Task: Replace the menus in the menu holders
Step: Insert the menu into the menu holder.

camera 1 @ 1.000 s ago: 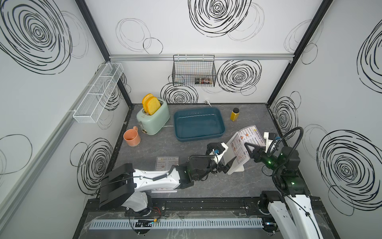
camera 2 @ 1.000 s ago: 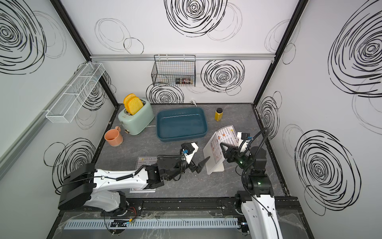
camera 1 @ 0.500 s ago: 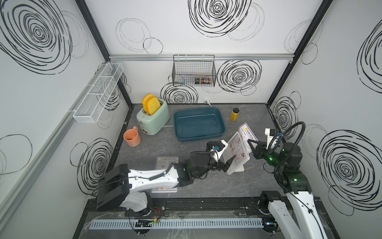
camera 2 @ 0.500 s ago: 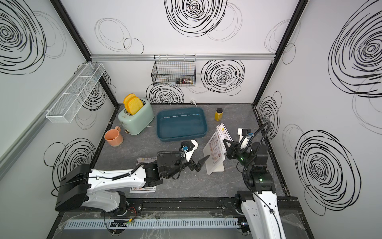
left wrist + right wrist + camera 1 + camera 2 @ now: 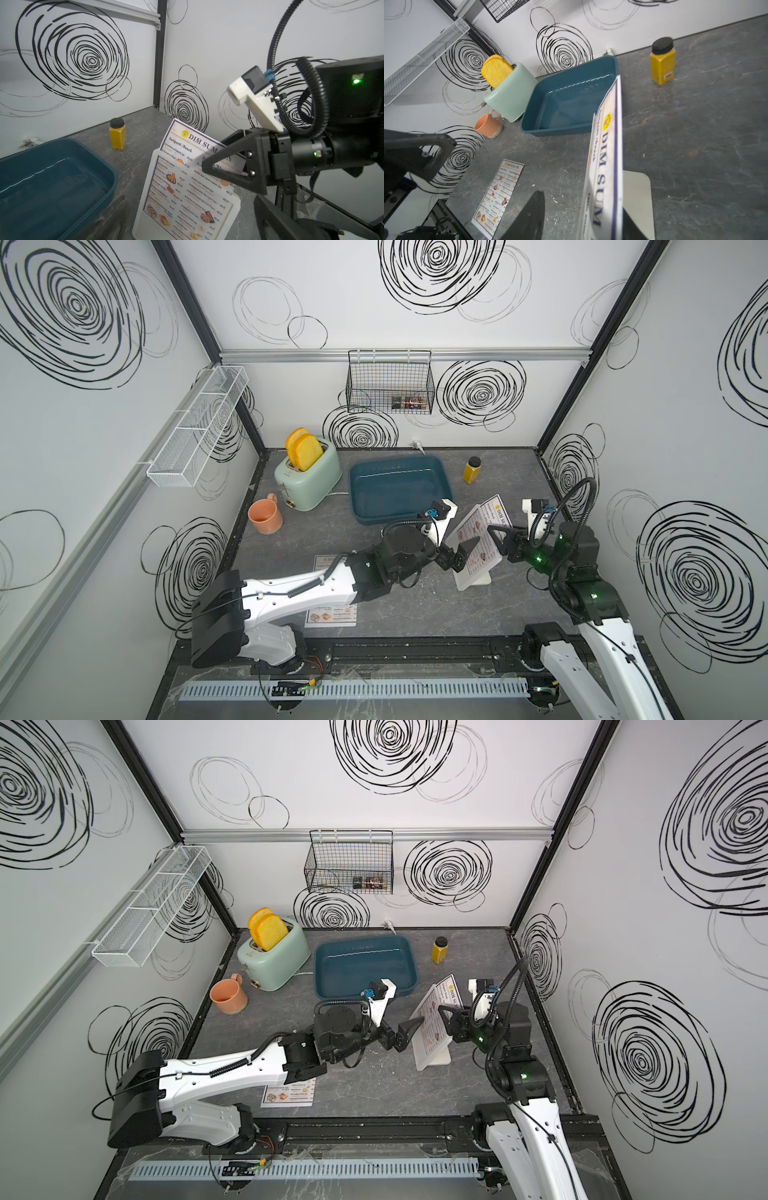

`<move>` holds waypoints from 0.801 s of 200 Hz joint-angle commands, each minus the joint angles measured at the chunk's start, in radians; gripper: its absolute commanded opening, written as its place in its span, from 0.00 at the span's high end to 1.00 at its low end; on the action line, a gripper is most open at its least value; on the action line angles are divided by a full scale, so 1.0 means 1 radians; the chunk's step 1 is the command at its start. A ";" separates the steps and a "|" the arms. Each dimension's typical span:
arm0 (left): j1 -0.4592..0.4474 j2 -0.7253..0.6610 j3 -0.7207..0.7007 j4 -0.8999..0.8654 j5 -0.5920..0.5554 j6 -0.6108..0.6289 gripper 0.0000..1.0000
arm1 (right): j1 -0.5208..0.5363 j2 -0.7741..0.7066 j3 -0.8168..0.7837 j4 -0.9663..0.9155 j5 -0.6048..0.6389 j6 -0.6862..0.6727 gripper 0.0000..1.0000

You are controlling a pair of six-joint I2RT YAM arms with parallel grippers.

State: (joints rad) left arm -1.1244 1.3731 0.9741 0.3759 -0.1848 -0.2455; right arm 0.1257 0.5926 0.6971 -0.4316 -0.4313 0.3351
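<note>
The white menu holder [image 5: 478, 578] [image 5: 432, 1058] [image 5: 233, 209] stands leaning on the grey tabletop [image 5: 415, 605]. One menu [image 5: 494, 506] [image 5: 446, 986] [image 5: 182, 135] [image 5: 608, 145] sits partway in the menu holder, its "DIM SUM" heading and yellow logo standing clear above the frame while the lower columns and food photos show through the clear front. The right gripper [image 5: 495, 540] [image 5: 444, 1019] is at the top of the menu holder on its right side, with its jaws partly apart and astride the menu's upper corner, one finger in front of the sheet and one behind. The right wrist view shows a clear gap between one finger and the paper, so the sheet is straddled and not pinched. The left gripper [image 5: 463, 556] [image 5: 409, 1033] is spread wide and holds nothing. It is just beside the menu holder's front face on its left side, with one fingertip over the clear front in both top views; whether it touches cannot be told. The second menu [image 5: 332, 614] [image 5: 289, 1096] [image 5: 500, 193] lies flat on the tabletop well to the left of the menu holder and nearer the front edge, partly under the left arm. Behind the menu holder, toward the back wall, sit a dark blue tray [image 5: 395, 466] and a yellow jar [image 5: 473, 469] with a black lid. Farther left of the menu holder, past the tray, are a mint toaster [image 5: 309, 481] with two slices of bread in it and an orange mug [image 5: 266, 516].
</note>
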 commanded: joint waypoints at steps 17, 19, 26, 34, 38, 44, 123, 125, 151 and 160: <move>0.008 -0.024 0.028 -0.002 0.011 -0.039 0.04 | 0.003 0.048 0.084 -0.074 0.057 -0.014 0.73; 0.008 -0.025 0.027 -0.002 0.011 -0.040 0.04 | 0.003 0.051 0.084 -0.075 0.056 -0.015 0.75; 0.009 -0.027 0.025 -0.004 0.011 -0.040 0.04 | 0.004 0.057 0.080 -0.079 0.045 -0.019 0.79; 0.009 -0.029 0.024 -0.005 0.011 -0.041 0.04 | 0.005 0.067 0.074 -0.080 0.032 -0.024 0.83; 0.010 -0.030 0.024 -0.007 0.012 -0.041 0.04 | 0.005 0.071 0.069 -0.078 0.024 -0.023 0.85; 0.011 -0.030 0.026 -0.012 0.013 -0.043 0.04 | 0.007 0.079 0.063 -0.072 0.010 -0.022 0.87; 0.082 -0.012 0.108 -0.107 0.130 -0.256 0.03 | 0.053 0.112 0.102 -0.106 0.064 -0.034 0.47; 0.085 -0.010 0.109 -0.107 0.134 -0.263 0.04 | 0.052 0.111 0.106 -0.110 0.072 -0.034 0.45; 0.095 0.007 0.122 -0.094 0.170 -0.310 0.11 | 0.051 0.088 0.171 -0.156 0.199 -0.013 0.39; 0.094 0.010 0.125 -0.096 0.170 -0.316 0.12 | 0.051 0.099 0.203 -0.188 0.256 0.013 0.45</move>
State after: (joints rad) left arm -1.0317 1.3689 1.0664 0.2684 -0.0631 -0.4782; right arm 0.1753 0.7013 0.8078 -0.5499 -0.3214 0.3149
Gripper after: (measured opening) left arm 0.889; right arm 0.597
